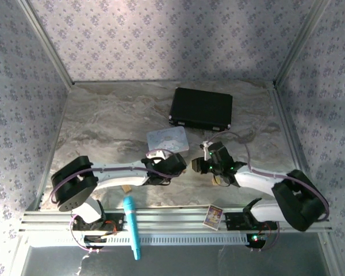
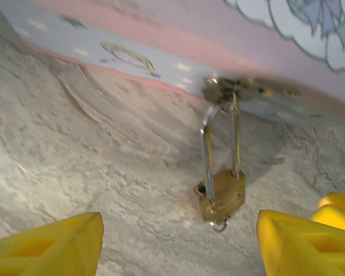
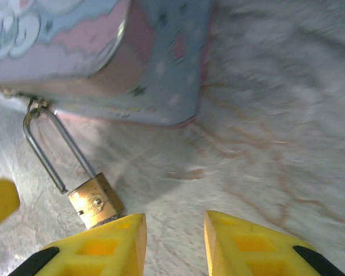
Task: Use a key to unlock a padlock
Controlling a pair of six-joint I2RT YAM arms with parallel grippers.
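The small brass padlock (image 2: 221,198) lies on the marble table, its thin silver shackle (image 2: 207,149) hooked through the hasp of the pastel tin (image 2: 161,40). One shackle leg sits beside a dark hole in the body rather than in it. A tiny silvery ring, the key (image 2: 219,223), pokes from the bottom of the body. My left gripper (image 2: 178,253) is open, its yellow fingers wide on either side of the padlock and short of it. My right gripper (image 3: 172,241) is open over bare table, its left finger (image 3: 109,244) right next to the padlock (image 3: 95,201). Both grippers (image 1: 181,165) (image 1: 200,165) meet just below the tin (image 1: 168,140).
A black case (image 1: 201,107) lies at the back of the table (image 1: 103,126). A teal pen-shaped tool (image 1: 132,227) and a small printed card (image 1: 214,217) rest on the front rail. A tan block (image 1: 126,188) sits beside the left arm. Patterned walls enclose three sides.
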